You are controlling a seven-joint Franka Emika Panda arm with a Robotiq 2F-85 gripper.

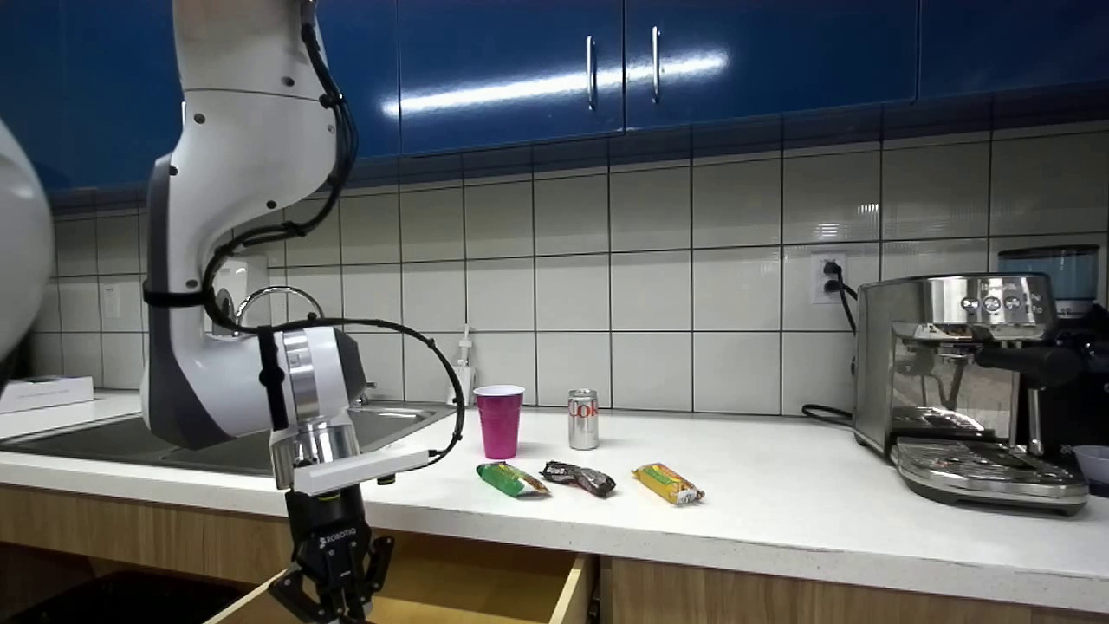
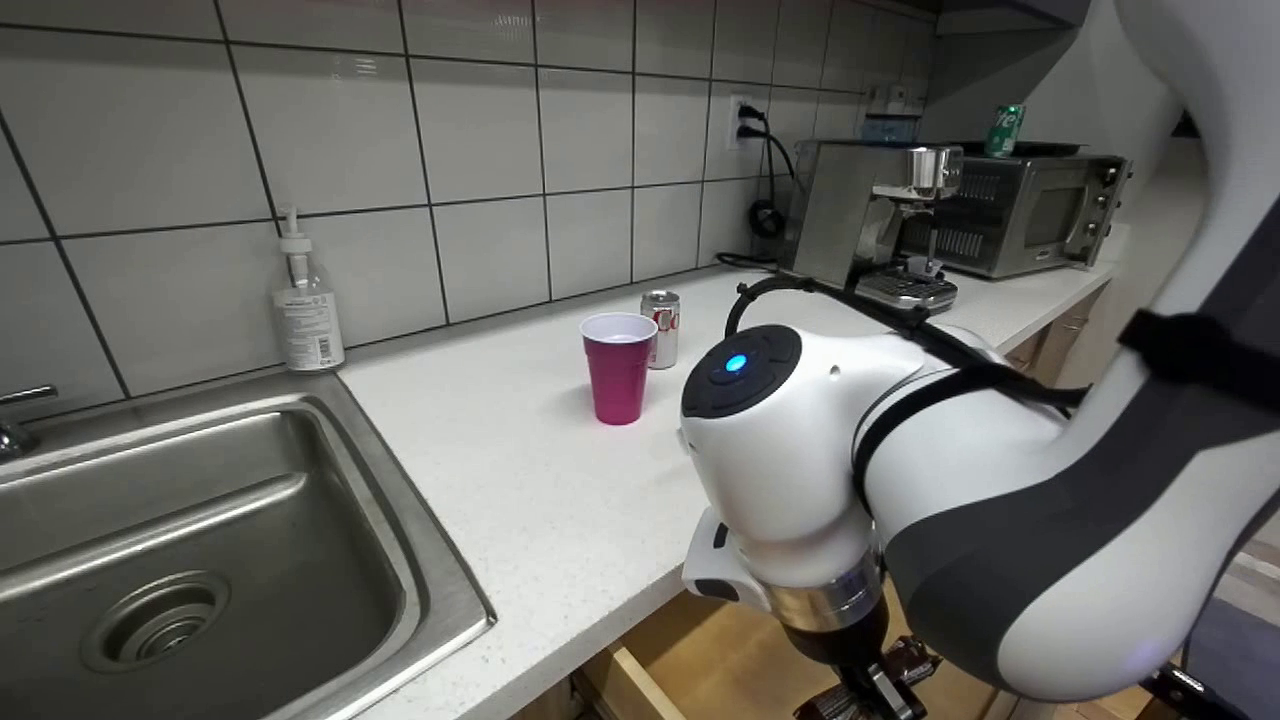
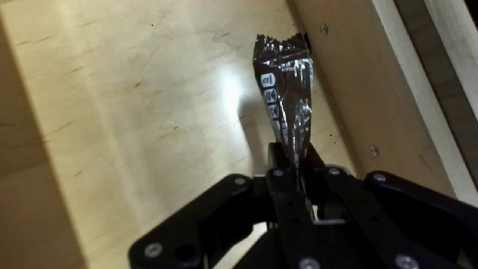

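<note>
My gripper (image 3: 293, 158) is shut on a dark brown, shiny snack wrapper (image 3: 287, 86) with a crimped end. The wrapper sticks out past the fingertips in the wrist view and also shows beside the gripper (image 2: 888, 697) in an exterior view (image 2: 912, 660). The gripper points down into the open wooden drawer (image 3: 396, 93), close to one side wall. A shadow of the wrapper falls on the drawer floor; I cannot tell whether it touches the floor. In an exterior view the gripper (image 1: 342, 607) is in front of the counter edge, and its fingertips are near the frame bottom.
On the white counter (image 1: 780, 520) lie green (image 1: 511, 479), black (image 1: 579, 477) and yellow (image 1: 667, 483) snack packs. A magenta cup (image 1: 498, 425) and a silver can (image 1: 583, 420) stand behind them. A sink (image 2: 400, 580), soap bottle (image 2: 307, 310) and espresso machine (image 1: 962, 390) are also there.
</note>
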